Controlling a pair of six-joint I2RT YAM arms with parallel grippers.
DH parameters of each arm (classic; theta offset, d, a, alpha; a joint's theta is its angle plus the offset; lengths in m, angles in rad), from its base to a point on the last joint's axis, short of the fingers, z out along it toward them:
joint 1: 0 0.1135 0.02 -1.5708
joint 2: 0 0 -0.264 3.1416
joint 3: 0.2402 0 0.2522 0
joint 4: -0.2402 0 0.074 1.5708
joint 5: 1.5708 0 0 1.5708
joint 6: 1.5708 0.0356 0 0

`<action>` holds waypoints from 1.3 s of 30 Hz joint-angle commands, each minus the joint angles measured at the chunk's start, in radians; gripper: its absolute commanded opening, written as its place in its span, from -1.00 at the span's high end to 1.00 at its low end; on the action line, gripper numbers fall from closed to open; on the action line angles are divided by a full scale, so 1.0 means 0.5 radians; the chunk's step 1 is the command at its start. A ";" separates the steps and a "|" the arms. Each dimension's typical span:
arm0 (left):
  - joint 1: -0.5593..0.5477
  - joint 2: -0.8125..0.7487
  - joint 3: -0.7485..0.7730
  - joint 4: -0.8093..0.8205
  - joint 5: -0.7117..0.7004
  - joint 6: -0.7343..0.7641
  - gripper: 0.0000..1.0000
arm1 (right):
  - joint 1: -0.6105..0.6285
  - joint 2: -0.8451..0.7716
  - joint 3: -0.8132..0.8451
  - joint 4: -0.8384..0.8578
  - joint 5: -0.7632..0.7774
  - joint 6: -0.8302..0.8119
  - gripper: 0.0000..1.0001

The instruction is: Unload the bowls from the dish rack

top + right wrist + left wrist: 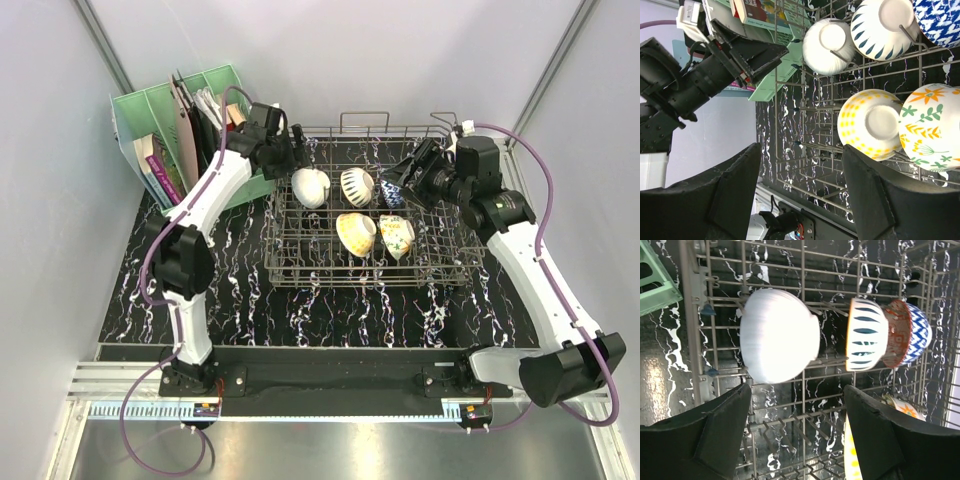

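Black marbled tabletop (340,315) nearest us carries the dish rack (370,283). Its near row holds the tan-yellow bowl (356,233) and floral bowl (397,236); behind them stand the cream-white bowl (310,187), striped bowl (357,184) and blue-patterned bowl (391,193). Our left gripper (797,390) at the far-left corner and right gripper (801,146) at far right both gape wide, empty. A green file holder (135,115) stands farthest.

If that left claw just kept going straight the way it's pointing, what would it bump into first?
Most likely the plain white bowl, straight ahead of the open left gripper. The wires of the rack run close by, so a finger might clip one first; depth is unclear.
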 commanded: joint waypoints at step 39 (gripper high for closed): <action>-0.314 0.416 0.914 -0.420 -0.438 -0.027 -0.51 | -0.001 -0.023 -0.100 0.036 0.078 -0.091 -0.47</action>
